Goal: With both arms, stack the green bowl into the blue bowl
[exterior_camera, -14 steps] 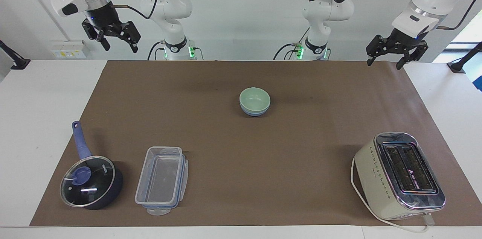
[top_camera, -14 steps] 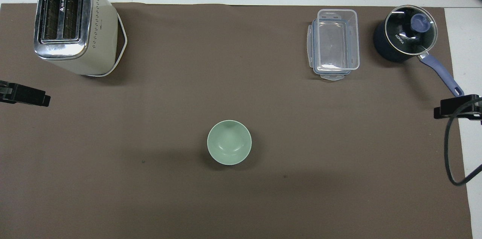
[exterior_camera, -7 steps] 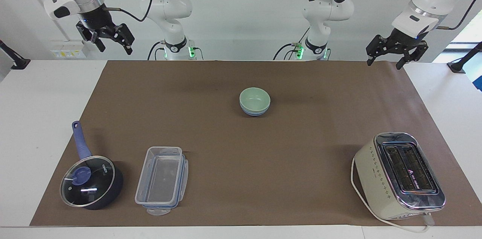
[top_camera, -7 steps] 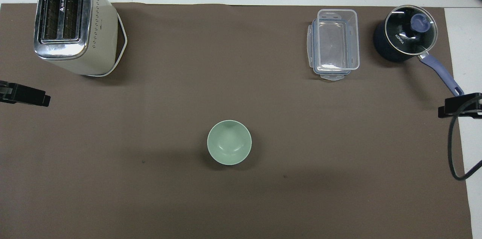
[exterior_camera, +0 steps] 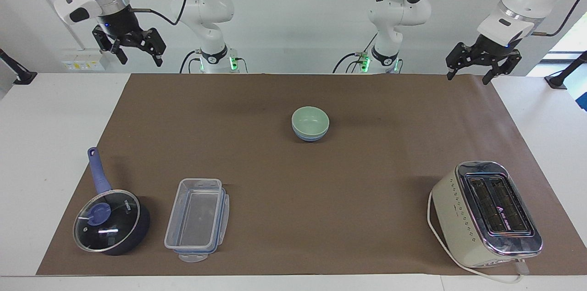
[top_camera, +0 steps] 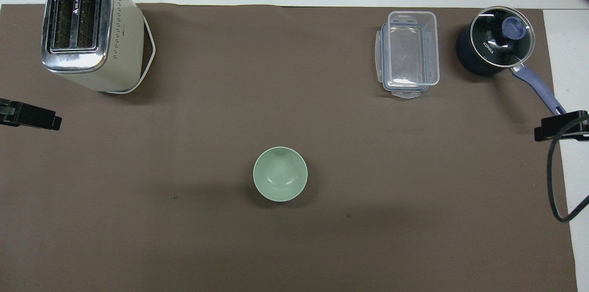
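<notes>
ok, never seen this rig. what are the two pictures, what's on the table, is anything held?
Two white robot arms work at one table. One picture faces them from across the table; the other looks down from above their end. Each arm ends in a two-fingered gripper. The left gripper and the right gripper both hang raised at the table's two ends, jaws open, holding nothing. At the middle of the brown mat, the green bowl sits nested in the blue bowl. Farther from the robots stand a toaster, a clear plastic container and a lidded saucepan.
</notes>
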